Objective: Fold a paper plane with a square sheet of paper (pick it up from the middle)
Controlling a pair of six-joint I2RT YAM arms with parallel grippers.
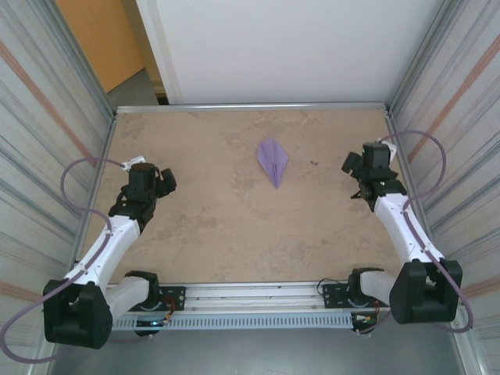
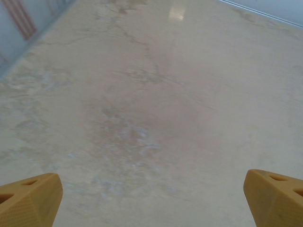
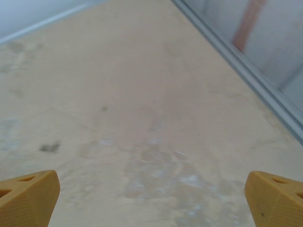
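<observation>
Plane [image 1: 273, 161] is sitting flat on the table [image 1: 219, 226], roughly mid-width and a bit toward the far side, and nothing is touching it. It looks like a finished dart to me, so I'd say the folding itself is pretty much done. Its long axis runs far-to-near: wide tail toward the back wall, sharp tip pointing back at the arm bases and leaning slightly right. Left gripper [image 1: 166, 180] hangs well off to the plane's left and a little nearer the bases, so from there the plane lies right and slightly forward. Right gripper [image 1: 352, 165] is on the other side at about the same depth as the plane, so the plane is pretty much straight to its left. My read is the right one is closer, and it's already side-on to the long axis, so if anything has to go grab the plane I'd bet on that arm. Both grippers are spread wide and holding nothing. In each wrist view the yellow fingertips [image 2: 31, 198] [image 3: 28, 196] sit far apart at the bottom corners with bare tabletop between them. No brands, labels or readable writing anywhere, and the paper is plain lilac.
</observation>
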